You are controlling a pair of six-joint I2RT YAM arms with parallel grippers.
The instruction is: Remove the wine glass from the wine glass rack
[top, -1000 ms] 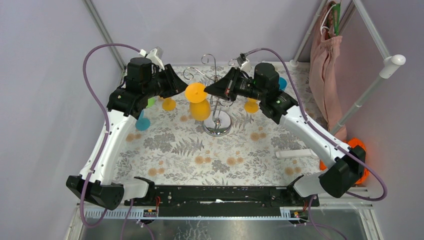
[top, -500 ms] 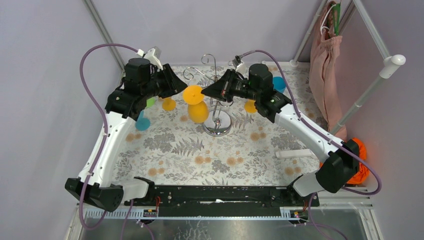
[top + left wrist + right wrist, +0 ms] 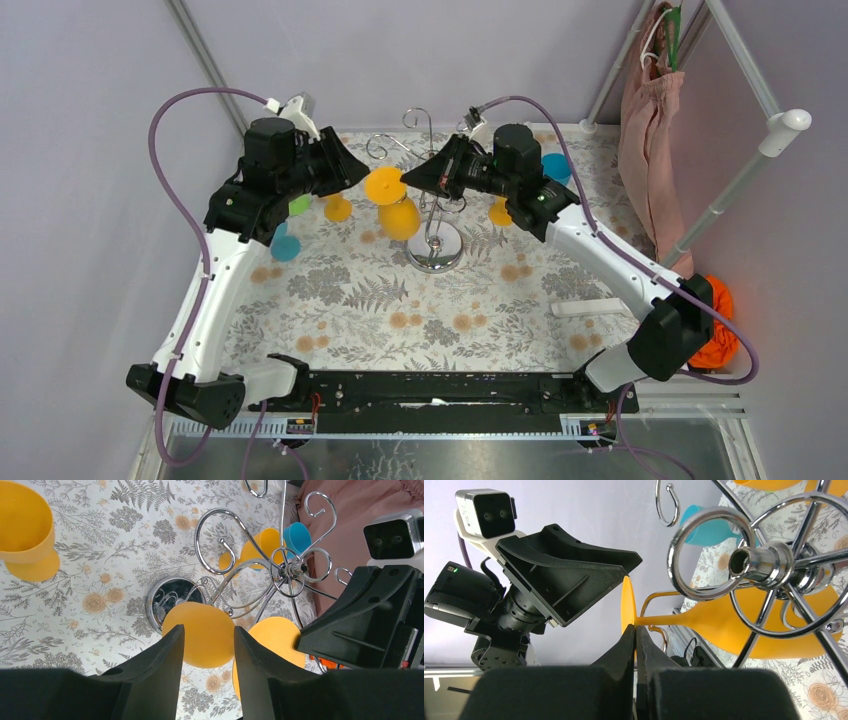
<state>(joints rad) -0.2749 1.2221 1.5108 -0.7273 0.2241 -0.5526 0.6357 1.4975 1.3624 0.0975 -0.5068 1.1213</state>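
I read the wine glass [image 3: 399, 216], orange, hanging bowl-down on the wine glass rack [image 3: 437, 250]. Its round foot was uppermost among the scroll arms, left of the central pole. The rack stood on the floral surface [image 3: 350, 295], between the two arms.

My left hand [image 3: 208, 628] had its fingers partway apart and held nothing. The bowl of the glass lay just beyond the tips and was wider than the gap.

My right hand [image 3: 635, 629] was fully closed, with its tips at the rim of the foot. I could not tell whether they touched it.

A second orange glass [image 3: 25, 535] stood on the surface, apart from the rack.
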